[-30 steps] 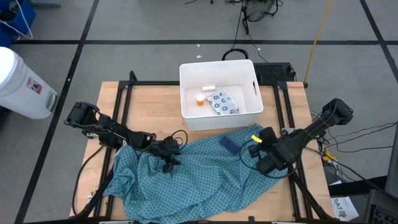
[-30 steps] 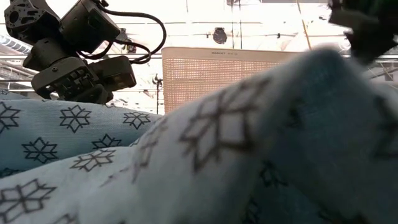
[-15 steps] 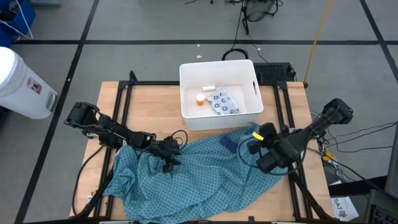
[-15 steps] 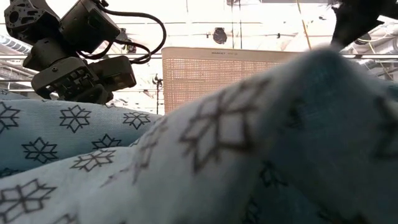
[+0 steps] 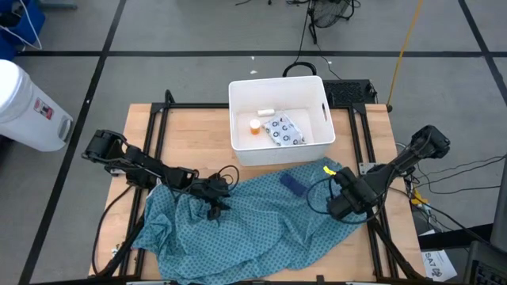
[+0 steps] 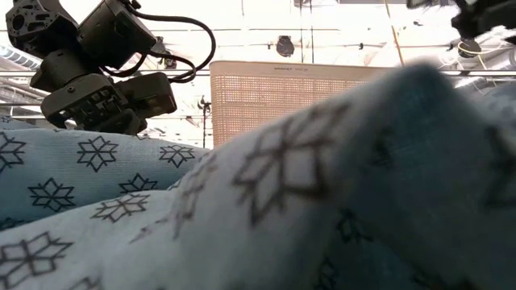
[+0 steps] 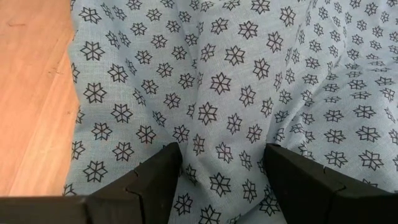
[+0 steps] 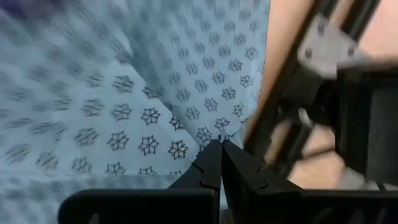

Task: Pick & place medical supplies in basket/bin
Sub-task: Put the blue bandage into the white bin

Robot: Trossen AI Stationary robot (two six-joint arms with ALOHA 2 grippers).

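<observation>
The white bin [image 5: 317, 95] stands at the table's far middle. In it lie an orange pill bottle [image 5: 254, 127], a small white tube [image 5: 265, 111] and a flat white packet [image 5: 283, 131]. A dark blue block [image 5: 291, 184] lies on the teal cloth [image 5: 253, 226], just in front of the bin. My left gripper [image 5: 214, 204] [image 7: 221, 168] stands open over the cloth's left part, pointing down at a slant. My right gripper [image 5: 339, 207] [image 8: 221, 146] is shut above the cloth's right edge, right of the blue block, pointing almost straight down with nothing between its fingers. My left gripper has its two open fingers [image 7: 163, 171] down at the cloth, one on either side of a low ridge of cloth [image 7: 208, 134]. They come from above at a slant from the table's left. The tips touch the cloth.
The cloth covers most of the table's near half and fills the lower half of the low view [image 6: 282, 201]. Bare wood [image 5: 190, 134] shows left of the bin. The table's black frame rail [image 8: 292, 93] runs close by my right gripper. A white cylindrical container [image 5: 28, 107] stands off the table's left.
My right gripper has tipped so that its fingers point more steeply down, and it has shifted a little near the cloth's right edge; it stays shut. The cloth and the blue block lie as before.
</observation>
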